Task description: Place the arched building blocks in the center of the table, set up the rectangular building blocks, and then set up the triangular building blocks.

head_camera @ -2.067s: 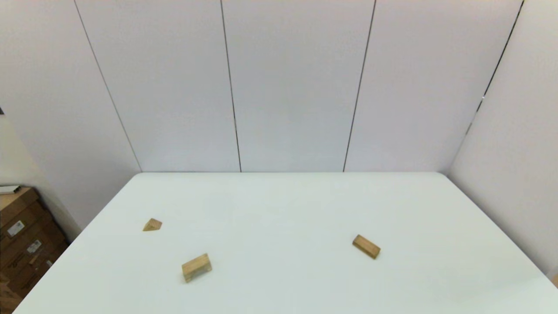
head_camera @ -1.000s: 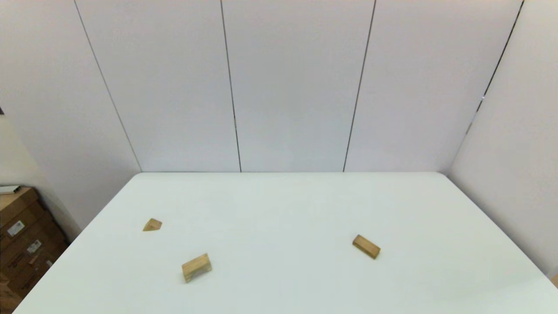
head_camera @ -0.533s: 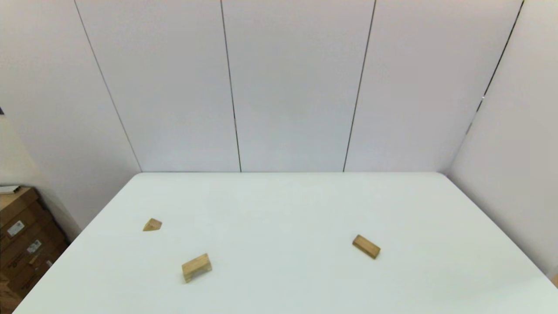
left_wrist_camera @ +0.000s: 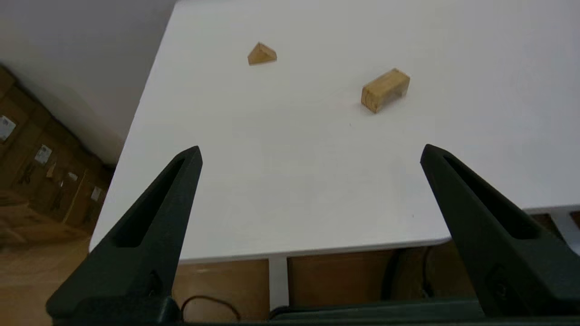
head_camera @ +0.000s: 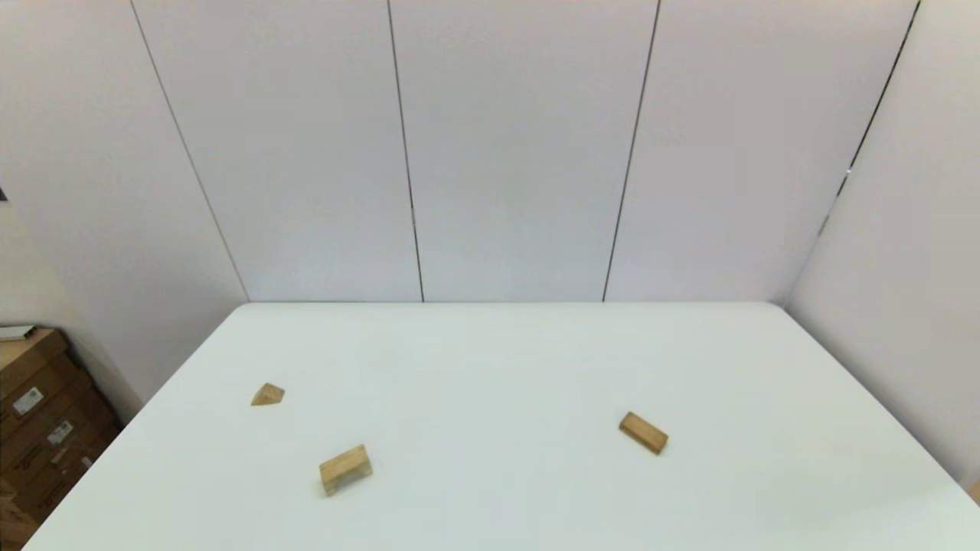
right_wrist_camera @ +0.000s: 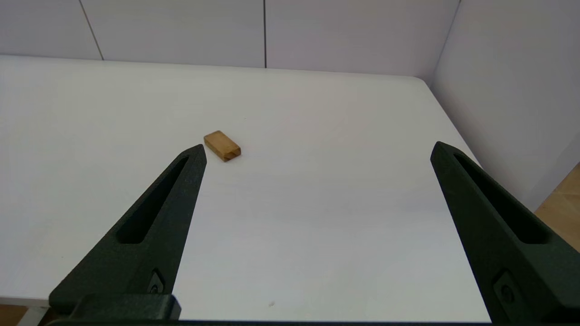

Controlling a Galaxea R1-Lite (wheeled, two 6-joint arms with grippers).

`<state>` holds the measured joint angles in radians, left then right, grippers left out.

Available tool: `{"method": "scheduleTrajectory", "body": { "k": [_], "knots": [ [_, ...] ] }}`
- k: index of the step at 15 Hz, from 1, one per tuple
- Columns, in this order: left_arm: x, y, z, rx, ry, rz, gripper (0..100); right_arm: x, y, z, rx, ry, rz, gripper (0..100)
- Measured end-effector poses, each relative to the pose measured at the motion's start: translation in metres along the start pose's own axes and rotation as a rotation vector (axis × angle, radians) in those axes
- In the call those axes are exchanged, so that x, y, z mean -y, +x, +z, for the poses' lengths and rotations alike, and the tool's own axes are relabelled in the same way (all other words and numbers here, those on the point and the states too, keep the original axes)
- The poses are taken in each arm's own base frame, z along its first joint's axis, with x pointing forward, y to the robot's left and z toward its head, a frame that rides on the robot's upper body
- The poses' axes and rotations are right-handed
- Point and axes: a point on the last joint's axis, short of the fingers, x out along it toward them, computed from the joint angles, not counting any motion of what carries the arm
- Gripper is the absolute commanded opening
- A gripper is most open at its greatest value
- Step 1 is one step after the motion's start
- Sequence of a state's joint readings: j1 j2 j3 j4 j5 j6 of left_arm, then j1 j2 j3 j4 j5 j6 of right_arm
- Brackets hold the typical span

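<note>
Nothing has moved since the earlier frames; all three blocks lie where they were. The white table [head_camera: 536,360] carries them well apart. The arched block [head_camera: 345,469] lies near the front left, the flat rectangular block [head_camera: 643,432] on the right, and the small triangular block [head_camera: 267,395] near the left edge. The left gripper [left_wrist_camera: 310,151] and right gripper [right_wrist_camera: 317,149] hang back at the table's near edge, fingers spread wide, holding nothing.
</note>
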<state>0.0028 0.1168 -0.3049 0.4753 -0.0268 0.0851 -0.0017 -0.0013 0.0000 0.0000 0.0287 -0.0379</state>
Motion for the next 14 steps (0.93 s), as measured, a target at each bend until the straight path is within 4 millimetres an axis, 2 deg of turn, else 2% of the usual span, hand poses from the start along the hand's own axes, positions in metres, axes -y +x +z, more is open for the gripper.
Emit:
{"method": "scheduleTrajectory", "body": {
  "k": [3, 6, 10, 14],
  "knots": [
    [-0.003, 0.006, 0.031, -0.156, 0.019, -0.018, 100, 0.0, 0.0, 0.0, 0.0, 0.0, 0.0, 100],
    [-0.006, 0.027, 0.065, -0.351, 0.045, -0.047, 100, 0.0, 0.0, 0.0, 0.0, 0.0, 0.0, 100],
    [-0.009, 0.081, 0.094, -0.604, 0.173, -0.147, 100, 0.0, 0.0, 0.0, 0.0, 0.0, 0.0, 100],
    [-0.009, 0.15, 0.108, -0.798, 0.267, -0.261, 100, 0.0, 0.0, 0.0, 0.0, 0.001, 0.0, 100]
  ]
}}
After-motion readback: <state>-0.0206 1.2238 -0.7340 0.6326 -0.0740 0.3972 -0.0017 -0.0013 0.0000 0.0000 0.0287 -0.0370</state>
